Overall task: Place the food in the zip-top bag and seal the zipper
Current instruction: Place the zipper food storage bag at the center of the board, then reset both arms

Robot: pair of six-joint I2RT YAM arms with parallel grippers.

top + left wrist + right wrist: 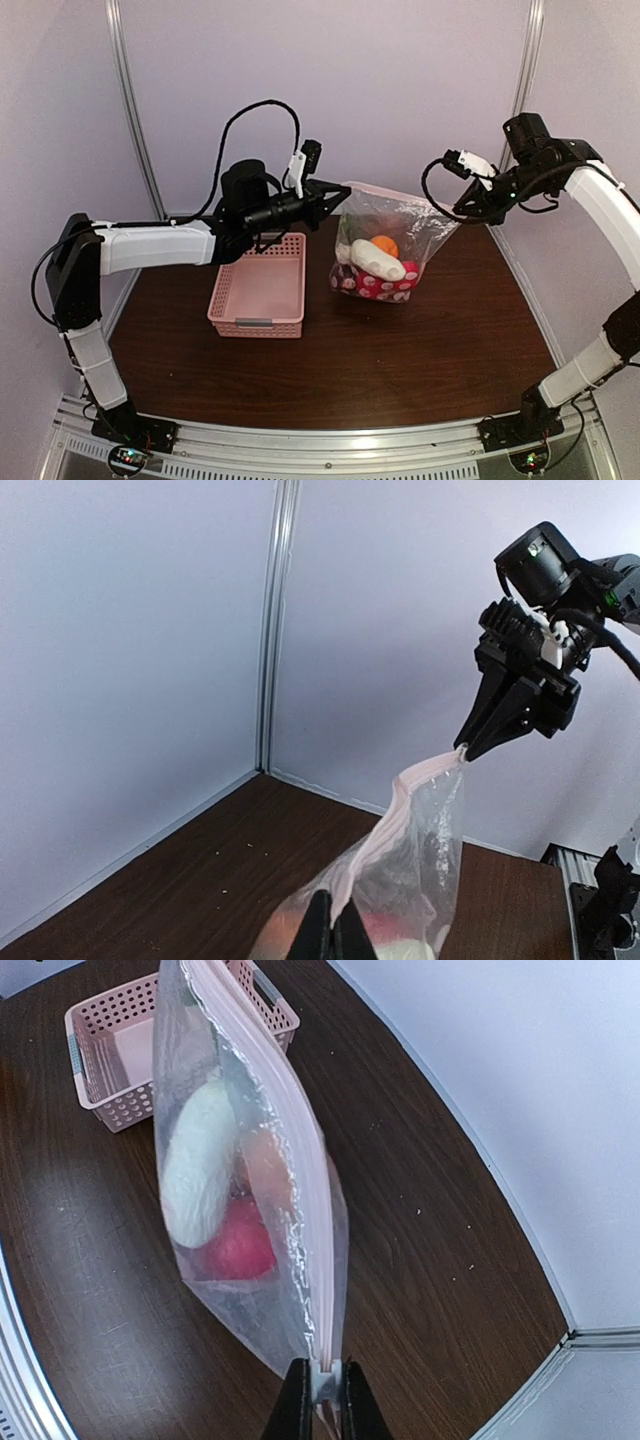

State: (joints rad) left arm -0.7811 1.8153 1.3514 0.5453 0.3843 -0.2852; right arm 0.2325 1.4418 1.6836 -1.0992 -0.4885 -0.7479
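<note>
Zip-top bag (392, 222), food (378, 262) inside, stretched between both arms: left gripper (343, 197) and right gripper (455, 213) each clamped tight on a zipper (270, 1090) end. Likely risk: the load's weight pulls a corner free and the zipper gapes.

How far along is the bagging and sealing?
Done: toy fruits and vegetables sit inside the crinkly transparent bag; the pink slatted basket shows none. In hand: left gripper and right gripper pinch opposite ends of the pale pink zipper strip, stretched between them. Left: sealing, which I cannot confirm along its length.
</note>
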